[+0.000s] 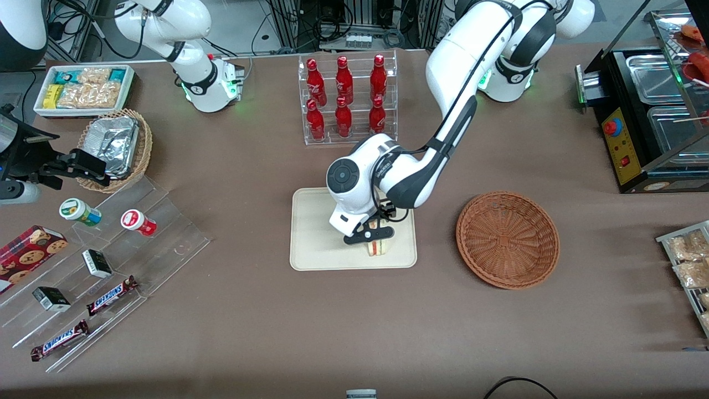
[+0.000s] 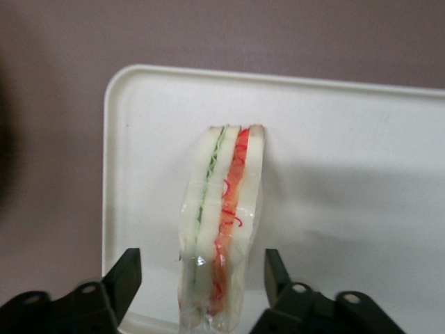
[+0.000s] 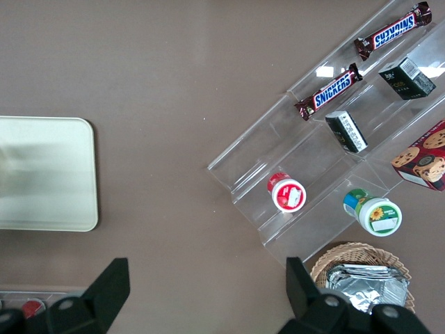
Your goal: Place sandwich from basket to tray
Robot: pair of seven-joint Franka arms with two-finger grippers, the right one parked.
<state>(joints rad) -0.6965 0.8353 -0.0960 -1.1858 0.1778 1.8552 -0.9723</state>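
Although the sandwich (image 2: 221, 229) already stands on its edge on the tray (image 1: 310, 233), near the tray's rim on the side nearest the front camera, the placement looks not quite finished, because the gripper (image 2: 201, 285) hangs well above it with its fingers (image 2: 125, 275) spread and a visible gap on each side of the wedge, so it appears released rather than clamped. The basket (image 1: 508, 239) lies apart from the tray toward the working arm's end of the table, and no sandwich shows in it. The main risk, as I judge it, was in the lift-off: the wedge is tall, narrow and wrapped in clear film, so a finger that brushes the wrap while rising or drifting sideways could have tipped it flat or dragged it toward the rim. Because it sits near the tray's edge, a small nudge might push it partly off. A straight vertical retreat seems safest.
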